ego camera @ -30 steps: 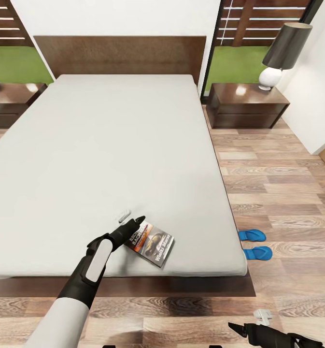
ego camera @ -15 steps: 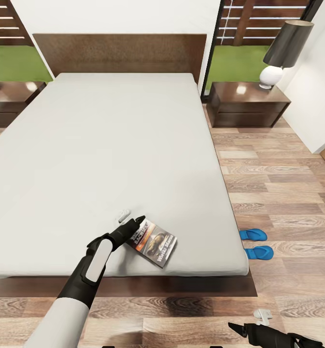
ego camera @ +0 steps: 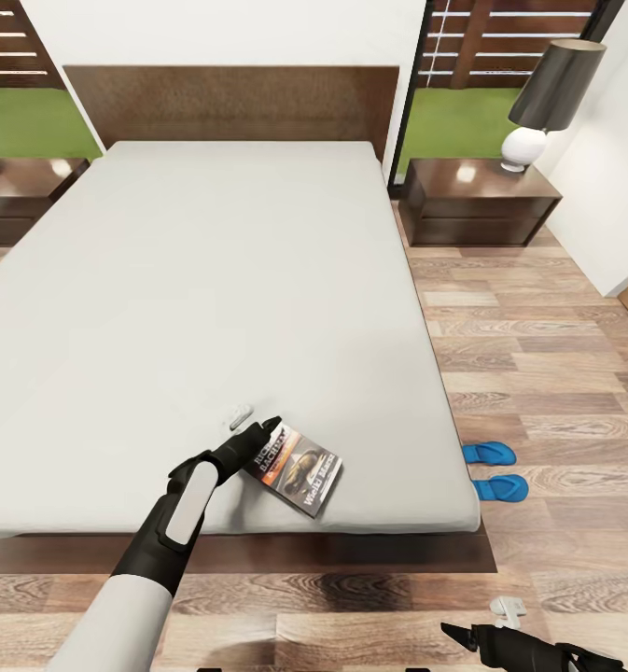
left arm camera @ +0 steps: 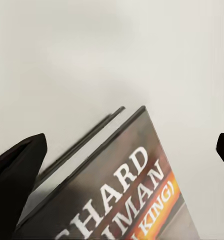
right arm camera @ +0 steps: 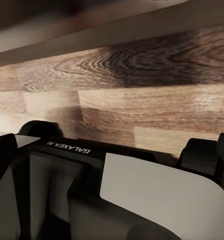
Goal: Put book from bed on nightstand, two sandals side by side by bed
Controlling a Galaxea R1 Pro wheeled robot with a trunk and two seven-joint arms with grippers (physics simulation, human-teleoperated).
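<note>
The book point(ego camera: 295, 469) lies flat near the foot of the bed point(ego camera: 211, 280), dark cover up with white lettering and an orange band. My left gripper point(ego camera: 261, 418) is open at the book's far-left end. In the left wrist view its dark fingertips point(left arm camera: 18, 164) stand wide apart, with the book point(left arm camera: 137, 195) between them, and I cannot tell whether they touch it. The two blue sandals point(ego camera: 488, 455) point(ego camera: 497, 487) rest side by side on the floor at the bed's right side. My right gripper point(ego camera: 477, 618) hangs open low over the floor, holding nothing.
A dark nightstand point(ego camera: 477, 201) with a white lamp point(ego camera: 545, 98) under a dark shade stands right of the headboard. Another nightstand point(ego camera: 20, 191) is at the left. Wood-plank floor point(ego camera: 537, 355) runs along the bed's right side, with a white wall point(ego camera: 612, 215) beyond.
The head view shifted very slightly a second ago. Since then neither the arms, the book nor the sandals have moved.
</note>
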